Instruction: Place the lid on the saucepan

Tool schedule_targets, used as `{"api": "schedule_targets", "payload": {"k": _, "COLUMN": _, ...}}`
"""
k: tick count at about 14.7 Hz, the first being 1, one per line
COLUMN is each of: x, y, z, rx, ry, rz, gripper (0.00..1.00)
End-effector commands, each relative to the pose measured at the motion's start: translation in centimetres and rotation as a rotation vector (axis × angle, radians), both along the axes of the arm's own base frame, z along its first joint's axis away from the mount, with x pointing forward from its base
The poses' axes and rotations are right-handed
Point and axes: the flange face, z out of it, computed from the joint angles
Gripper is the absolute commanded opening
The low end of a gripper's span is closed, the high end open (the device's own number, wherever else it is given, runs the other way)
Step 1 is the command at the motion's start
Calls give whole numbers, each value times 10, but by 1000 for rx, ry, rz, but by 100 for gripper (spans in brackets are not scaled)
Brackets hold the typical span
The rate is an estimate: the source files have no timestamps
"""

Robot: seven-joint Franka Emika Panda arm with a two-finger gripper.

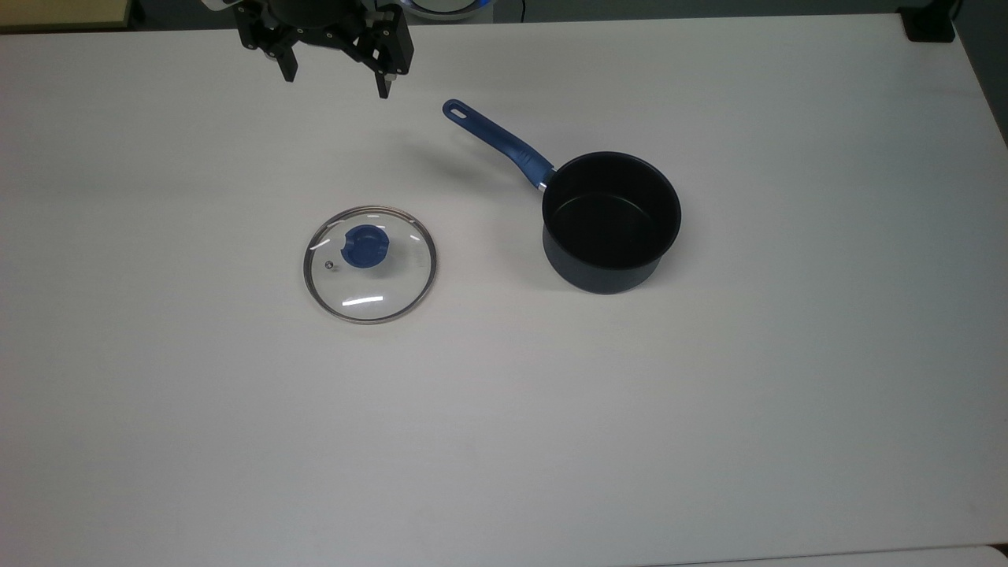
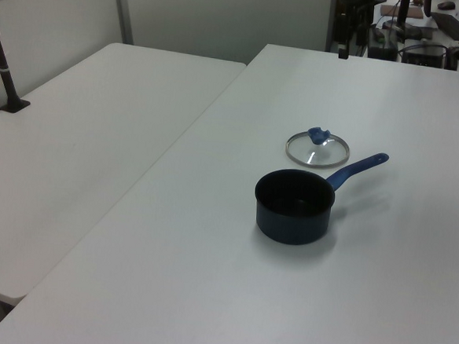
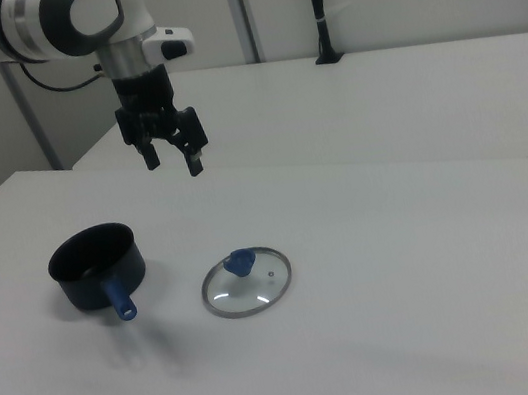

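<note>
One right view shows the arm [image 3: 52, 20] above the empty, wide-open tool [image 3: 172, 160], lid [image 3: 247, 280] beside saucepan [image 3: 97, 265].

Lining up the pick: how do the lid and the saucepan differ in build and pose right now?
The lid is a flat, clear glass disc with a thin metal rim; the saucepan is a deep, dark, opaque pot. The lid has a short blue knob at its centre; the saucepan has a long blue handle sticking out sideways. Both rest on the white table, apart from each other, untouched by the open gripper.
</note>
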Motion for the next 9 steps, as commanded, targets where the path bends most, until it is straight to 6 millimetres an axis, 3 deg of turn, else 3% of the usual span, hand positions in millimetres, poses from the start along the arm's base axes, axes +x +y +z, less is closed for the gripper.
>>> {"api": "schedule_targets", "payload": {"k": 1, "x": 4, "y": 2, "z": -6, "rx": 14, "ry": -12, "rz": -8, "gripper": 100}}
{"api": "schedule_targets", "payload": {"k": 5, "x": 18, "y": 4, "z": -30, "rx": 7, "ry": -6, "rz": -5, "gripper": 100}}
{"api": "schedule_targets", "payload": {"k": 9, "x": 42, "y": 2, "z": -81, "rx": -10, "ry": 19, "rz": -9, "gripper": 100}}
